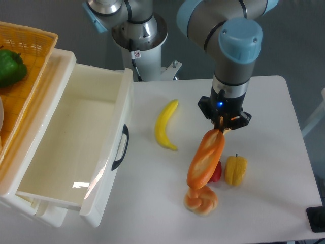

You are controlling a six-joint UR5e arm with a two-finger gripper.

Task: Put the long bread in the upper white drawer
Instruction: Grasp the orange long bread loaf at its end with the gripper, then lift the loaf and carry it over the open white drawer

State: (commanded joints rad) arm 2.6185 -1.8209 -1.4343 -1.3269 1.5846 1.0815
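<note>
Pinching only the top tip of the long bread, gripper up over the table. Hanging tilted above the bun (well apart from the white drawer). Could swing, slip out, miss on the way over.

White table, grey floor behind, even light

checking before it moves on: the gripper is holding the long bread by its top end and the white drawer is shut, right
Not quite. The gripper does hold the long bread by its top end, but the white drawer is pulled open, not shut. The camera view shows its bare inside.
</note>
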